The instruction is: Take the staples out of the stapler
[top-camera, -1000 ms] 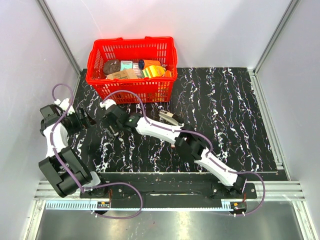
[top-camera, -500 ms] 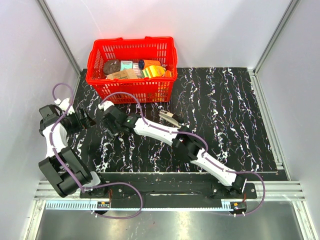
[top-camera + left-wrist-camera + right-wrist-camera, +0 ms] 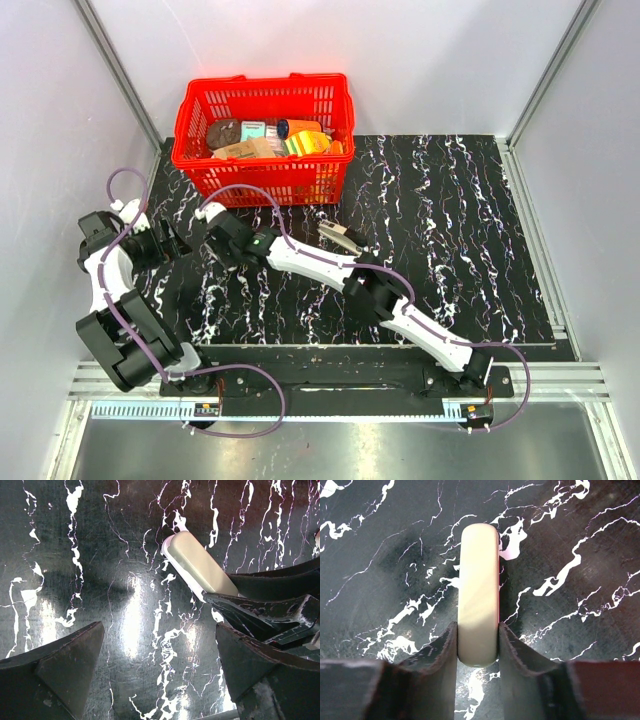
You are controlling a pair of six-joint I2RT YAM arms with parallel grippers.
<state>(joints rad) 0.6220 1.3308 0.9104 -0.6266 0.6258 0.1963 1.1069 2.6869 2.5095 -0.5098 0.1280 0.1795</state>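
On the black marbled surface (image 3: 450, 230), the left claw (image 3: 160, 645) gapes wide and empty at far left. Just beside it, the right claw (image 3: 477, 632) pinches the beige-topped stapler (image 3: 479, 580). Another object (image 3: 340, 237) lies further right, apart from both, just behind the right forearm. Its long axis slants far-left to near-right, and the right arm appears nearer.

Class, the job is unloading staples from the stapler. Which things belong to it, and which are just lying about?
Job: stapler; left pincer, open; right pincer.
Not the job: the object behind the right forearm; red basket with its contents.
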